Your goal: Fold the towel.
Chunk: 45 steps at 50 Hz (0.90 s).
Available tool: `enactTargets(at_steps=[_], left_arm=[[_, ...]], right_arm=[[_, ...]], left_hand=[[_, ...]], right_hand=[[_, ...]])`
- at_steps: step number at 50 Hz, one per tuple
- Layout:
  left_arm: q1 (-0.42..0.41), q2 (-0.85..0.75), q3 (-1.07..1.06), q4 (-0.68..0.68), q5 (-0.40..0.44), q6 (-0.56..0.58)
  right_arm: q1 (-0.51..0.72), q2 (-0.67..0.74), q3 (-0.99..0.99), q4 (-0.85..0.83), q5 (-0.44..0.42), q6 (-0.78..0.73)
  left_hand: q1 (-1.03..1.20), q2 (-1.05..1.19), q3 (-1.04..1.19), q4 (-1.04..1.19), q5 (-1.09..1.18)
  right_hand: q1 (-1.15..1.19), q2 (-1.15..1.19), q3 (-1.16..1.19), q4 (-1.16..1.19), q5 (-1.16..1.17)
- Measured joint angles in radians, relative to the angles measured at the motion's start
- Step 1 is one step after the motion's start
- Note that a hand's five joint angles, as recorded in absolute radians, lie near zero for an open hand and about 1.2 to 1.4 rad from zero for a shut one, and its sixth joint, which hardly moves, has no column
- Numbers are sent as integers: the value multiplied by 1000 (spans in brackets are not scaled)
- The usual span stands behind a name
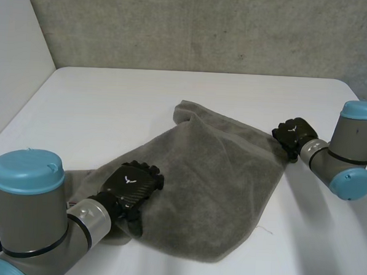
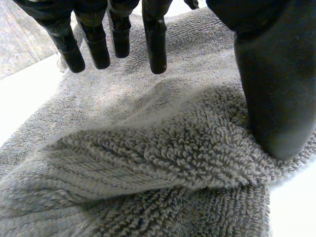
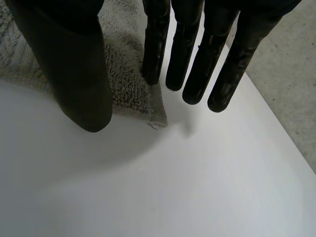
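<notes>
A grey terry towel (image 1: 218, 176) lies crumpled on the white table (image 1: 111, 103), with a raised fold at its far side. My left hand (image 1: 132, 184) rests palm down on the towel's near-left part. Its fingers (image 2: 153, 39) are straight and open above the cloth (image 2: 173, 148), and its thumb (image 2: 276, 89) presses on a ridge of towel. My right hand (image 1: 292, 136) is at the towel's far-right corner (image 3: 136, 101). That corner lies between its thumb (image 3: 79, 74) and its straight fingers (image 3: 197, 59), which stand apart; one finger touches the cloth.
A grey concrete wall (image 1: 207, 28) runs behind the table and a white panel (image 1: 15, 55) stands at the left. The table's far edge (image 3: 276, 118) passes well beyond my right hand's fingertips. Bare tabletop lies to the far left and near right.
</notes>
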Motion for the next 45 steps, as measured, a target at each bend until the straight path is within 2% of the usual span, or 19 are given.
enactTargets(at_steps=[2, 3, 6, 9, 19, 28, 34, 41, 45], left_arm=[[0, 0, 0, 0, 0, 0], [0, 0, 1, 0, 0, 0], [1, 0, 2, 1, 0, 0], [1, 0, 2, 2, 0, 0], [11, 1, 1, 5, 0, 0], [13, 2, 0, 5, 0, 0], [28, 8, 1, 5, 0, -1], [49, 23, -9, 5, 0, -3], [52, 27, -29, 5, 2, -2]], right_arm=[[0, 4, -2, 1, 0, 0], [1, 6, -3, 2, -1, 1], [3, 7, -6, 2, -5, 5], [11, -2, -6, 2, -11, 19], [44, -62, 8, -5, -21, 109], [71, -108, 40, -3, -20, 131], [80, -188, 64, 4, -23, 213], [65, -344, 112, 30, -38, 372], [41, -418, 160, 42, -45, 409]], left_hand=[[0, 0, 0, 0, 0], [0, 0, 0, 0, 0], [0, 0, 0, 0, 0], [0, 0, 0, 0, 0], [0, 0, 0, 0, 0], [0, 0, 0, 0, 0], [0, 0, 0, 0, 0], [0, 0, 0, 0, 1], [0, 0, 0, 0, 1]], right_hand=[[117, 116, 111, 113, 106], [284, 285, 254, 260, 243], [421, 543, 531, 537, 446], [521, 562, 550, 561, 575], [533, 563, 551, 562, 581], [536, 563, 551, 562, 581], [536, 563, 552, 562, 581], [536, 563, 551, 562, 581], [536, 563, 552, 562, 581]])
